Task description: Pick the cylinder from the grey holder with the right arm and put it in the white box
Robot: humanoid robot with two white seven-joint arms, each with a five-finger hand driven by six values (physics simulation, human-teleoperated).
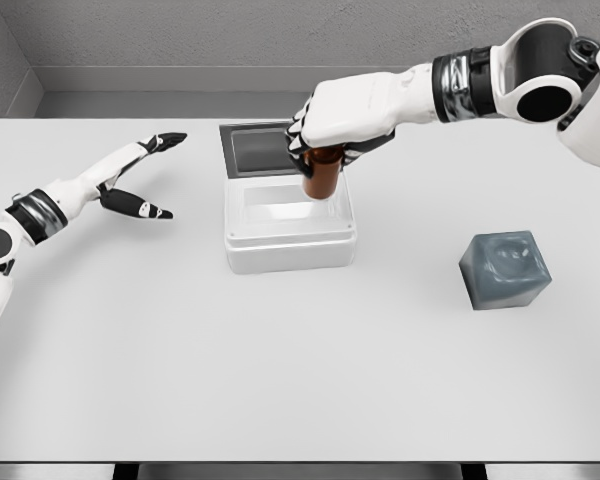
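1. While the right robot hand (342, 128) holds the brown cylinder (323, 172) with its fingers curled tight round the upper part, the cylinder hangs upright over the open cavity of the white box (289, 240), its lower end at or just inside the rim; which, I cannot tell.
2. The step in hand looks like the placing: the grey holder (505, 269) stands empty, well apart on the right of the desk (300, 380).
3. The next move probably calls for a straight descent, keeping the cylinder clear of the box walls, then an easing of the fingers once it rests on the bottom.
4. The left robot hand (137, 175) hovers over the desk at the left, fingers spread, holding nothing.
5. The cylinder is smooth, dark brown and slightly glossy. The box is a squarish white tray with rounded corners and a stepped rim; a dark lid or panel lies just behind it. The holder is an angular, glossy blue-grey block with a dimpled face. The desk is plain, pale and flat.
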